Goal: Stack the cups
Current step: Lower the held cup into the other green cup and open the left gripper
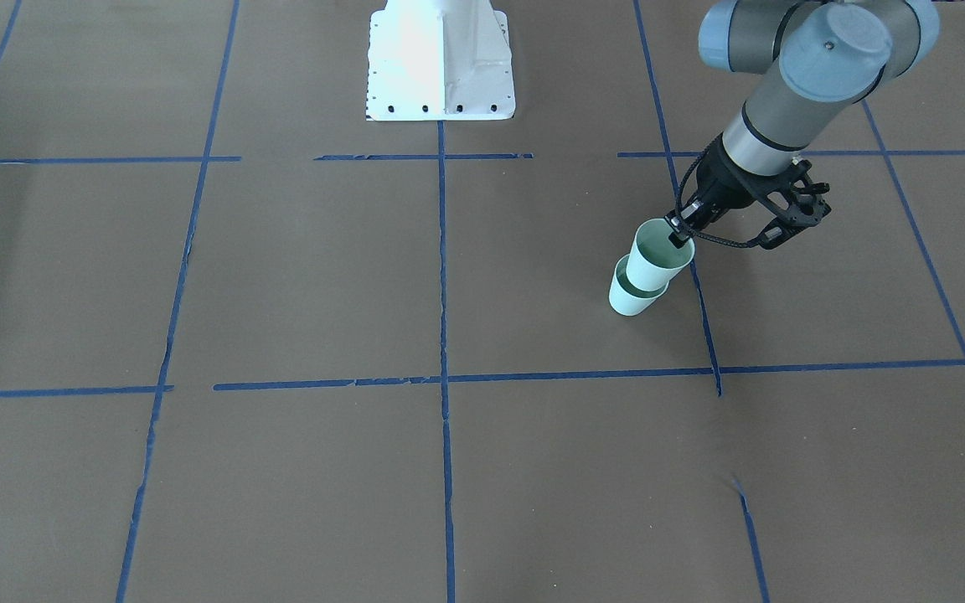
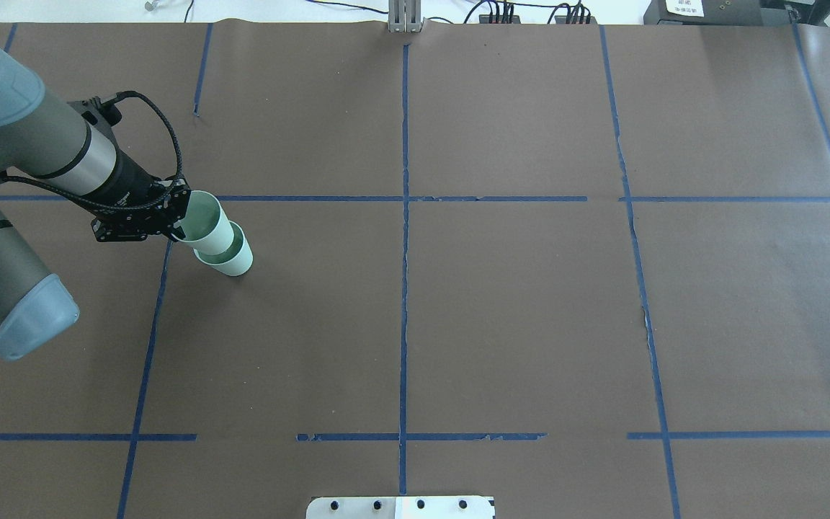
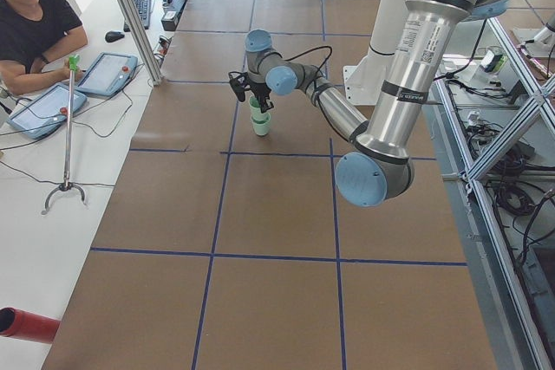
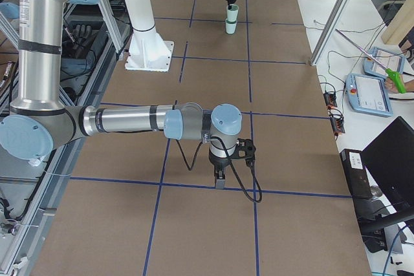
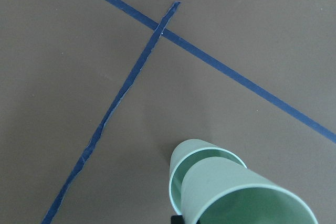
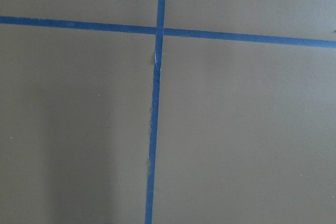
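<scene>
Two pale mint-green cups are nested on the brown table. The lower cup [image 1: 629,300] stands on the table. The upper cup [image 1: 657,255] sits partly inside it and is upright. My left gripper [image 1: 682,237] is shut on the upper cup's rim. In the overhead view the left gripper [image 2: 179,223] grips the upper cup [image 2: 206,220] over the lower cup [image 2: 236,259]. The left wrist view shows the upper cup [image 5: 236,192] inside the lower cup [image 5: 178,169]. My right gripper [image 4: 220,182] hangs low over the table far from the cups; I cannot tell whether it is open or shut.
The table is brown paper with a grid of blue tape lines [image 2: 405,216]. The white robot base [image 1: 441,63] stands at the table's middle edge. An operator [image 3: 35,23] sits at the far side with tablets.
</scene>
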You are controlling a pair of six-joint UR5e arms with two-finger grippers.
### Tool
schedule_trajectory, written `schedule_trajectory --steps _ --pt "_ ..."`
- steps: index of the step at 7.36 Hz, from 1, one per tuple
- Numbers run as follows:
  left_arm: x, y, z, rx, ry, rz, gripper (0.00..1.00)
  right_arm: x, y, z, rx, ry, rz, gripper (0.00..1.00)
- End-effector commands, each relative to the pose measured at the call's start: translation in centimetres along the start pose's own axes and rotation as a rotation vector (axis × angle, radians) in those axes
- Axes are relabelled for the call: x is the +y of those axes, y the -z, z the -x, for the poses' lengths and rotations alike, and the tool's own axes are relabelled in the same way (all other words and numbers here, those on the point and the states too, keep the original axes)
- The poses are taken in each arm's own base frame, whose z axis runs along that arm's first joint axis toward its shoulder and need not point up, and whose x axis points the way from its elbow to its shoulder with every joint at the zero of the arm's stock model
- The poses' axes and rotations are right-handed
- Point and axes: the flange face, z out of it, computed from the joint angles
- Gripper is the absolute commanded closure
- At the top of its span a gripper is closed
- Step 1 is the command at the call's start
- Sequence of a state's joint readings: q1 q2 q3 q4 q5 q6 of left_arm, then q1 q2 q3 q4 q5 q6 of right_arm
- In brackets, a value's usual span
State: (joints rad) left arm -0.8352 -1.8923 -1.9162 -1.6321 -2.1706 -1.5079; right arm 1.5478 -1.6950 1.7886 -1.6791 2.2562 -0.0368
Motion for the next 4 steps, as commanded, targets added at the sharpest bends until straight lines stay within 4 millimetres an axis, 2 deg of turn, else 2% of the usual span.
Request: schedule_trajectory --steps 1,4 --pt "0.03 -0.02 -0.03 0.0 -0.001 0.001 1.0 0.01 -0.01 0.0 0.0 0.0 0.001 0.0" --pt "0.06 0.02 -0.11 0.001 -0.003 0.0 0.94 0.01 -0.01 0.0 0.0 0.0 0.001 0.0"
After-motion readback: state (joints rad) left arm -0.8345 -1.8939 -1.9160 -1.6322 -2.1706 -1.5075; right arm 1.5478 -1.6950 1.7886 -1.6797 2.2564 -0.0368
